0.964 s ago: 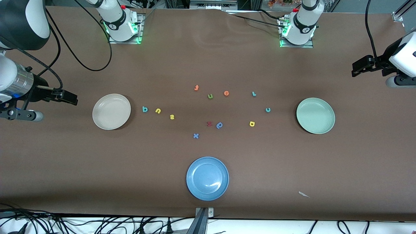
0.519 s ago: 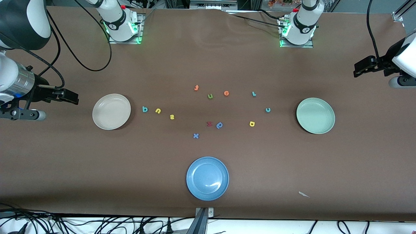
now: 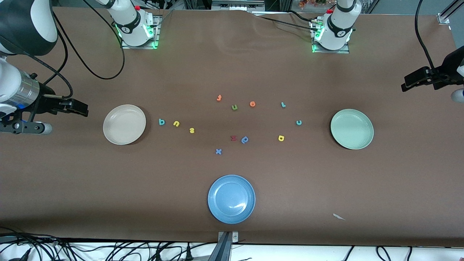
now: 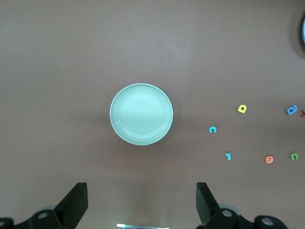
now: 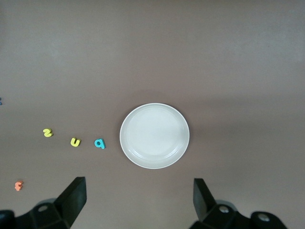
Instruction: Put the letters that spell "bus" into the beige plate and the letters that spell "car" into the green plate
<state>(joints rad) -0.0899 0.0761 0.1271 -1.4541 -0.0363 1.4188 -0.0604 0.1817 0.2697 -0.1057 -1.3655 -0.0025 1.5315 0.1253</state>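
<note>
The beige plate (image 3: 124, 124) lies empty toward the right arm's end, with the teal b (image 3: 161, 122), yellow-orange u (image 3: 176, 123) and yellow s (image 3: 191, 130) in a row beside it. The green plate (image 3: 351, 129) lies empty toward the left arm's end. Near it are the teal c (image 3: 298, 122), yellow a (image 3: 281, 138) and light teal r (image 3: 283, 104). My right gripper (image 5: 139, 202) hangs open and empty over bare table beside the beige plate (image 5: 154, 135). My left gripper (image 4: 141, 205) hangs open and empty over the table's end past the green plate (image 4: 141, 114).
Mid-table lie an orange f (image 3: 219, 98), olive u (image 3: 234, 107), orange e (image 3: 252, 104), red letter (image 3: 233, 138), blue p (image 3: 245, 139) and blue x (image 3: 218, 151). A blue plate (image 3: 231, 199) sits nearest the front camera. A paper scrap (image 3: 339, 216) lies near that edge.
The left gripper has drifted outward toward the left arm's end of the table. The right gripper has barely shifted. No letter or plate has moved.
</note>
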